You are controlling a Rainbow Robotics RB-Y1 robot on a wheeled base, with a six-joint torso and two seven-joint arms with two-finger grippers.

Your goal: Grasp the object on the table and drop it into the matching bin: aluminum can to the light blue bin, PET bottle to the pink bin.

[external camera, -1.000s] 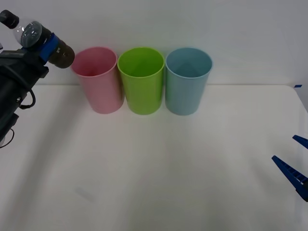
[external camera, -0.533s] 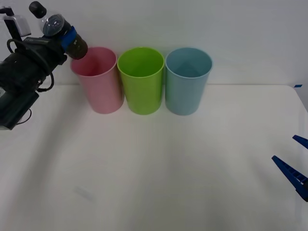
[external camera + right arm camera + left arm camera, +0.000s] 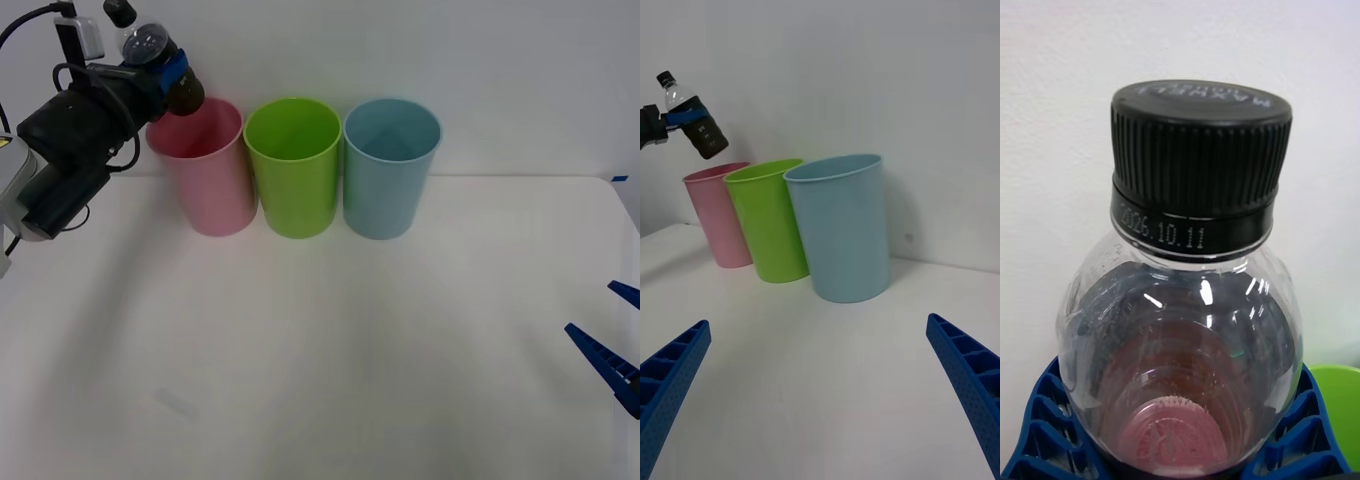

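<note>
My right pincer hangs spread over the bench's open near right corner. Across bare white bench stand the light blue bin, green cup and pink bin, touching. My left pincer pinches the PET bottle, tilted above the pink rim.

Lighting is bright, even and diffuse, no hard shadows. Front view: white table has only soft grey gradients, darker on the robot's left under the left arm, plus a faint smudge-like shadow near the front edge. Pink bin, green bin and light blue bin throw weak, blurred shadows at their bases; interiors shade darker toward the bottom. Slight softness overall. Right wrist view: cups sharp, right gripper's fingers a bit soft at the corners. Left wrist view: PET bottle in close focus, cap print legible, small specular glints on the clear shoulder.
</note>
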